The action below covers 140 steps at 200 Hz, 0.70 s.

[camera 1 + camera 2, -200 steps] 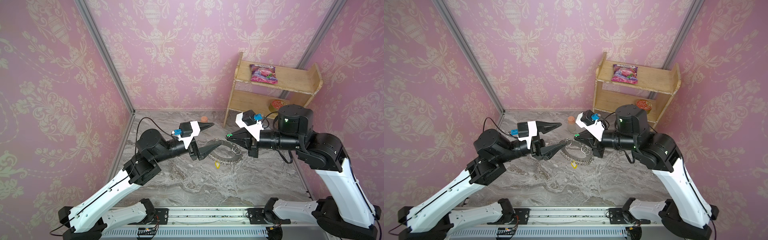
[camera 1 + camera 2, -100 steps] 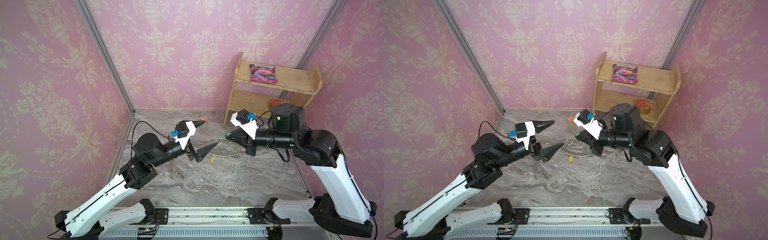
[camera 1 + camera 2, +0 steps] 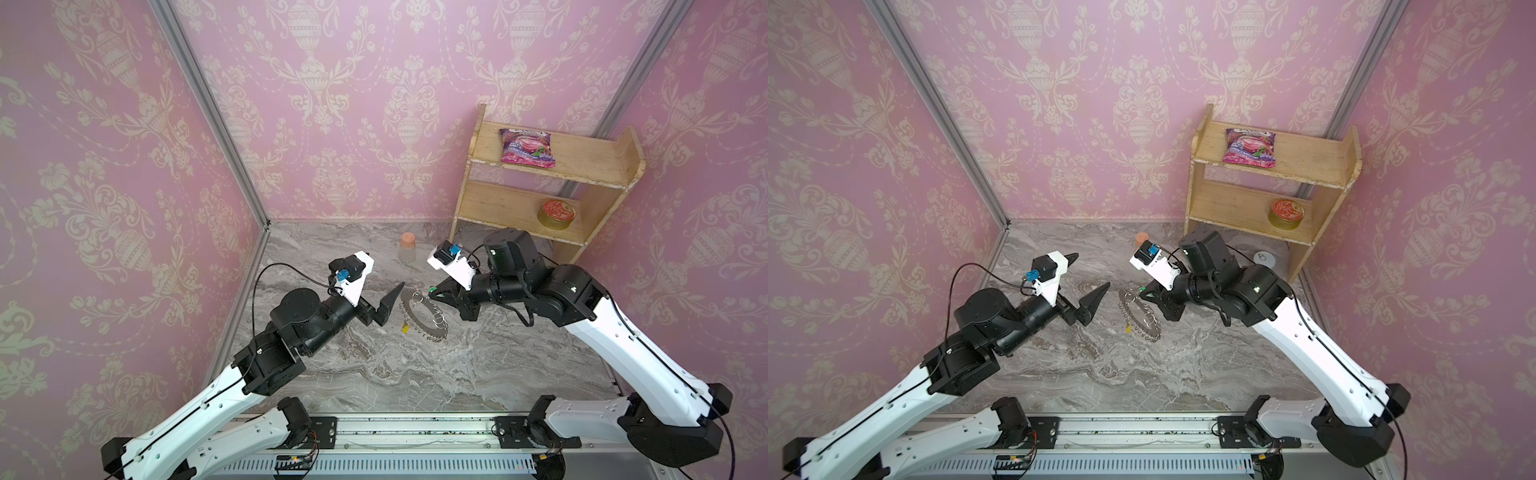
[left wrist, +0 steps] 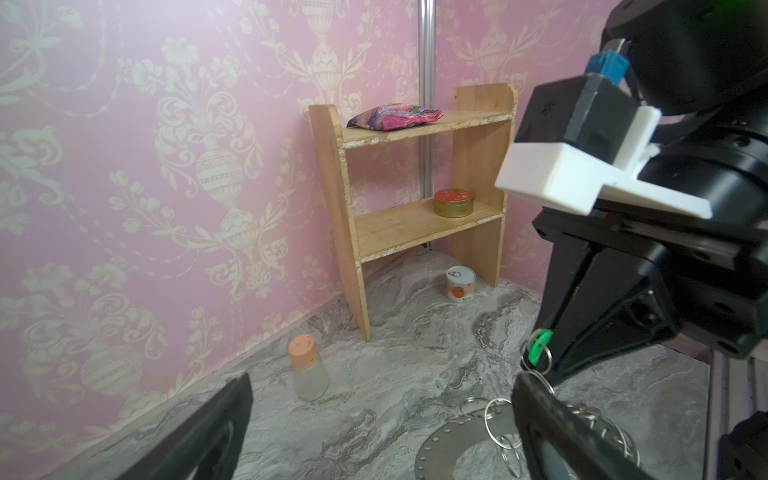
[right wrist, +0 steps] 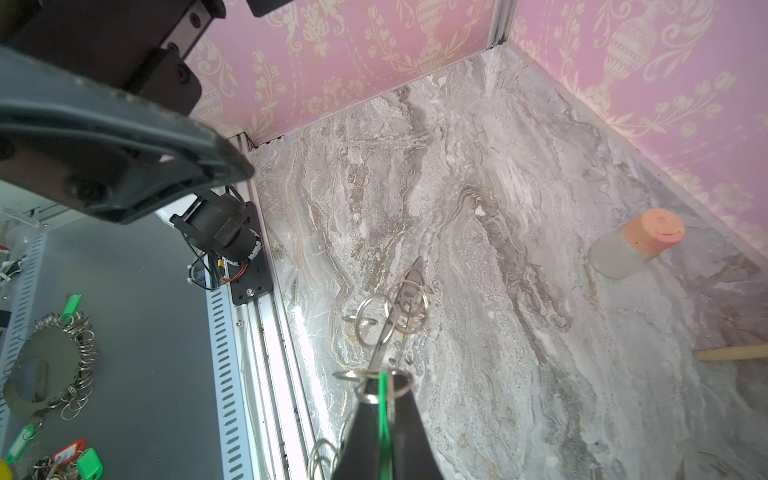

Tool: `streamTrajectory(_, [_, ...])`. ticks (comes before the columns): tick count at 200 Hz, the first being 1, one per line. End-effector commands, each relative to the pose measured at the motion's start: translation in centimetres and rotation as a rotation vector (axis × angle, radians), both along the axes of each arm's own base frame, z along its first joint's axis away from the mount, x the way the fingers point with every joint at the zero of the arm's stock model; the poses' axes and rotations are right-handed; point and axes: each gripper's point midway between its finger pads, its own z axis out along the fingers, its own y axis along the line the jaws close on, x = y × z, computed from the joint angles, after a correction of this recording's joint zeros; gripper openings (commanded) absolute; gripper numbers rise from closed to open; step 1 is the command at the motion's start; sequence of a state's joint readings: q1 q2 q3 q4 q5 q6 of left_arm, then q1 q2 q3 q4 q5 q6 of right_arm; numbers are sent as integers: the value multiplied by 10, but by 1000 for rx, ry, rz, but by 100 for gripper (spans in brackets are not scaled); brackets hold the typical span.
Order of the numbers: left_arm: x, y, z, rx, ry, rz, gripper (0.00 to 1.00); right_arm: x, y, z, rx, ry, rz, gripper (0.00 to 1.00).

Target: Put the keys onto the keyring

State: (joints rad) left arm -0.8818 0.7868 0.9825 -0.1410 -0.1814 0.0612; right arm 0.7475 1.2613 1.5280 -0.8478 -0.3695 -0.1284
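Marble tabletop [image 3: 415,374], keyring [image 3: 417,325] hanging from the right gripper above mid-table, well apart from walls [image 3: 332,124]

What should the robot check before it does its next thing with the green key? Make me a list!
1. Right gripper shut on the green key: ok.
2. Left gripper open, holding nothing: ok.
3. Green key's loop threaded onto the keyring: cannot tell; wire rings crowd it.
4. Keyring lying flat on the table: no; it hangs tilted in the air in both top views.
5. Yellow key hooked on the keyring: cannot tell; it sits at the rim.
6. Orange-capped bottle apart from both grippers: ok.
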Motion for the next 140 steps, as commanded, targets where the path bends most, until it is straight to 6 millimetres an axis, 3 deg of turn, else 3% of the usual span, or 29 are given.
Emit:
streamTrajectory(1, [8,23,-22,21,57,134,99,7,30,-2,112,41,13,0])
streamTrajectory(37, [8,37,-34,31,70,188,99,20,55,-41,115,115,-7,0])
streamTrajectory(84, [7,41,-41,51,84,200,99,32,84,-73,137,198,-1,0])
streamTrajectory(117, [7,41,-42,51,87,202,99,38,90,-112,94,266,-28,0])
streamTrajectory(140, [7,41,-44,56,89,202,99,43,83,-139,50,306,-69,0])
